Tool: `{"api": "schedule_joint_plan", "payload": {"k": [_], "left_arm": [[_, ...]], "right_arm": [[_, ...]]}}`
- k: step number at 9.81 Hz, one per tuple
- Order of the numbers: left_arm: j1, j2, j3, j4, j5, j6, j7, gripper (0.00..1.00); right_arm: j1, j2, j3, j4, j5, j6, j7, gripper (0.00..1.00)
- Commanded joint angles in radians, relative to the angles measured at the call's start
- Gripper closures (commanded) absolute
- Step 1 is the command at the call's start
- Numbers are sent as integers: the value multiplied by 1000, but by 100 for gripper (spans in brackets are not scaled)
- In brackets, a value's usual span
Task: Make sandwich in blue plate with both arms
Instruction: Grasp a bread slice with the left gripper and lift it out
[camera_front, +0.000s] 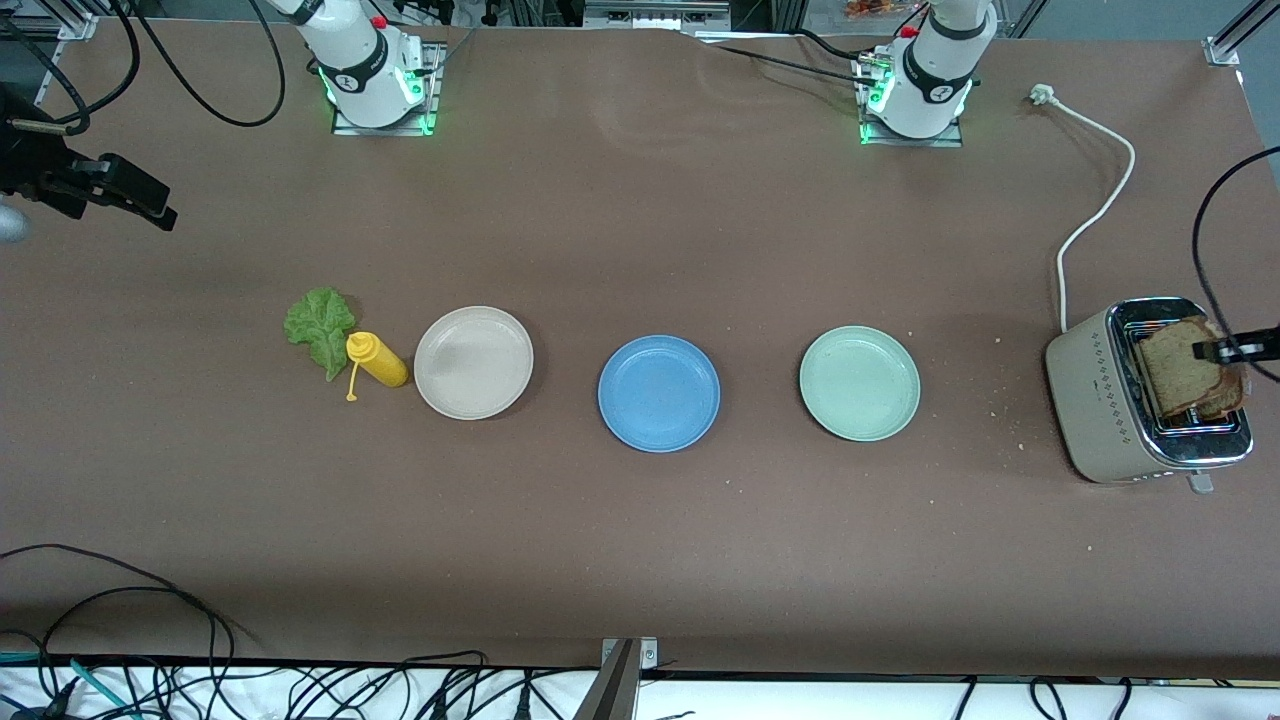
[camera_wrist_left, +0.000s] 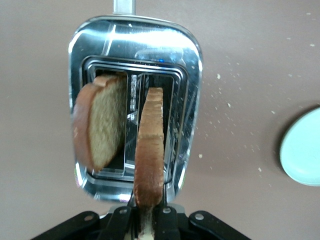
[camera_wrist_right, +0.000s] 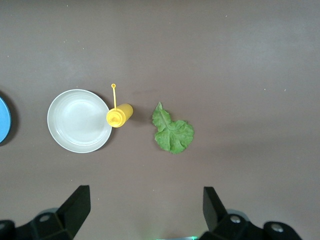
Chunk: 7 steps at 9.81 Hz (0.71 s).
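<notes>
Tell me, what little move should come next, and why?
Probably lift the bread slice straight up out of the toaster. The left end effector is shut on that slice's edge while it still stands in its slot, and the blue plate has nothing on it. The right end effector waits open over the table by the lettuce.

Three plates (camera_front: 473, 362), two bread slices (camera_wrist_left: 150, 145), one lettuce leaf (camera_front: 320, 325), one mustard bottle (camera_front: 377, 359), one toaster (camera_front: 1100, 395)

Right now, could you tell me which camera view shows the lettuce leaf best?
The right wrist view: the lettuce leaf lies whole and unobstructed. The front view shows it smaller, beside the yellow bottle. The left wrist view misses it.
</notes>
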Motion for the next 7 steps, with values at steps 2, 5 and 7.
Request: {"api": "schedule_joint_plan", "payload": {"k": [2,5,7], "left_arm": [[-13,-99,-62,74,-50,-191,-114,100],[-14,-98,-204,48,-165,-190,-462,100],[-30,-93,-242,-19,-291,-83,-614,100]], "right_arm": [[-1,-3,0,17,-9,-30,-5,0],[-1,10,0,7,-8,-35,-5,0],[0,30,2,11,-14,-56,3,0]]}}
